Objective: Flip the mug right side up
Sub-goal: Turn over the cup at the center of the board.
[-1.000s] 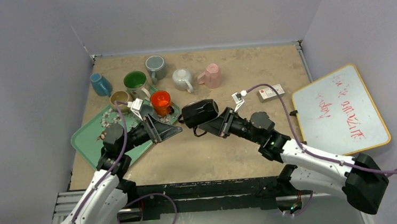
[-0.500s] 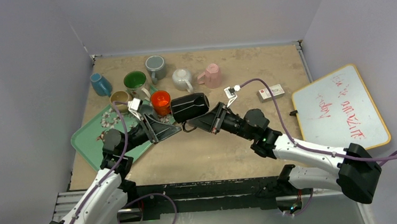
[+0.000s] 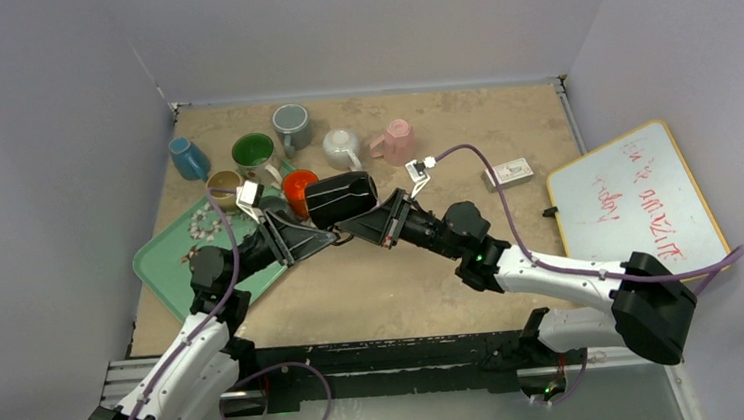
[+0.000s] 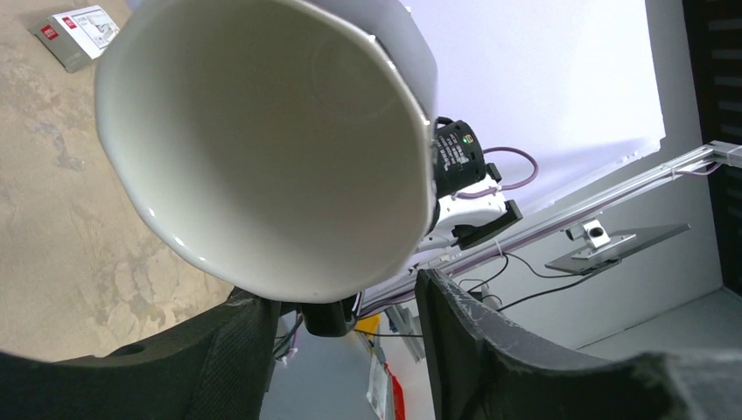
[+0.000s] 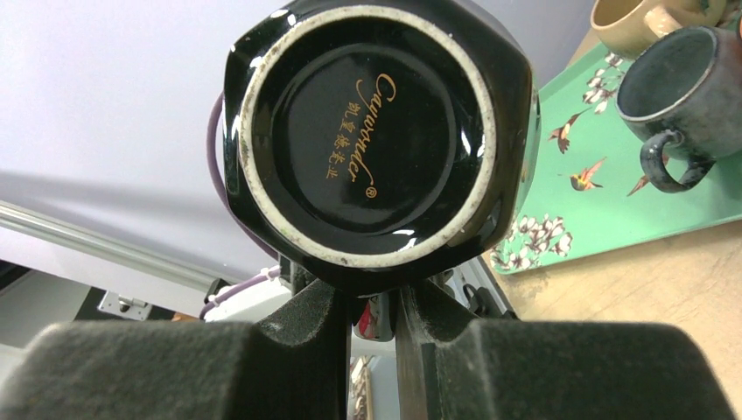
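Note:
A black mug (image 3: 342, 197) with a white inside hangs on its side above the table, between the two arms. Its mouth (image 4: 262, 149) faces my left wrist camera and its base (image 5: 367, 131) faces the right one. My right gripper (image 3: 374, 228) (image 5: 374, 302) is shut on the mug's handle under the body. My left gripper (image 3: 328, 237) (image 4: 346, 302) reaches in from the left, below the rim. Its fingers (image 4: 490, 350) stand apart on either side of the handle's end. The right finger is clear of the mug; whether the left one touches I cannot tell.
A green tray (image 3: 166, 261) lies at the left with a tan mug (image 3: 224, 187) and an orange mug (image 3: 300, 189) by it. Blue (image 3: 186, 157), green (image 3: 254, 151), grey (image 3: 291, 124), white (image 3: 342, 147) and pink (image 3: 398, 140) mugs line the back. A whiteboard (image 3: 639, 209) and small box (image 3: 507, 172) lie right.
My right arm has carried the black mug to the left, up to the left gripper. The left jaws have narrowed around the handle's end.

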`<state>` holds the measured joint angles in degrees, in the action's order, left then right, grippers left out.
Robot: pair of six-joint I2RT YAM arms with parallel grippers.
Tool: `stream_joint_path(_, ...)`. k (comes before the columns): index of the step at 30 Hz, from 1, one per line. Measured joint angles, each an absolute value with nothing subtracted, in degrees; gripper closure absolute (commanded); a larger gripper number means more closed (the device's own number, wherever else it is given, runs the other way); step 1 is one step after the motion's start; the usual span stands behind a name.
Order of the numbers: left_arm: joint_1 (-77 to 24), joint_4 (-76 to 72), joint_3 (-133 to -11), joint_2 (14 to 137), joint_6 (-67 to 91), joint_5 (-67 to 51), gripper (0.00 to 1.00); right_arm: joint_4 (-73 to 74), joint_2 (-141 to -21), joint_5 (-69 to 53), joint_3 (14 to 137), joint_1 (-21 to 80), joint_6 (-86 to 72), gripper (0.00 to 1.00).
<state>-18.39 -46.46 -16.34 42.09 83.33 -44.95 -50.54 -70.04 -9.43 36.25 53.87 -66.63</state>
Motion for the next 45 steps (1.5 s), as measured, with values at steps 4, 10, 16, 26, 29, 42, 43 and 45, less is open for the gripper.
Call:
stream_joint_path(4, -18.41, -48.42, -16.34, 43.51, 83.85, -44.75, 0.47, -50.57, -70.13, -9.15, 36.99, 54.41, -66.65, 1.00)
stream_joint_path(10, -18.41, -50.28, -16.34, 44.47, 84.90, -44.77, 0.50, -51.13, -70.46, -9.04, 37.76, 55.37, -66.65, 1.00)
stream_joint_path(16, -18.46, -51.37, -16.34, 44.86, 85.43, -44.82, 0.52, -53.17, -72.16, -8.34, 38.15, 55.72, -66.67, 1.00)
stream_joint_path(26, -18.59, -52.86, -16.34, 45.56, 86.43, -45.06, 0.57, -54.52, -72.86, -8.03, 38.24, 55.88, -66.78, 1.00)
stream_joint_path(29, -18.79, -53.19, -16.34, 45.82, 86.52, -45.17, 0.61, -54.87, -73.01, -8.03, 38.24, 55.88, -66.89, 1.00)
stream_joint_path(42, -19.07, -55.16, -16.29, 46.39, 89.54, -45.17, 1.00, -57.78, -73.95, -7.18, 37.65, 55.88, -66.74, 1.00)
stream_joint_path(43, -19.20, -55.05, -16.21, 46.37, 89.54, -45.17, 1.00, -58.19, -73.95, -7.20, 37.28, 55.90, -66.76, 0.98)
stream_joint_path(45, -19.33, -54.50, -15.86, 46.26, 89.45, -45.23, 1.00, -58.85, -73.93, -7.09, 36.38, 55.96, -66.78, 0.90)
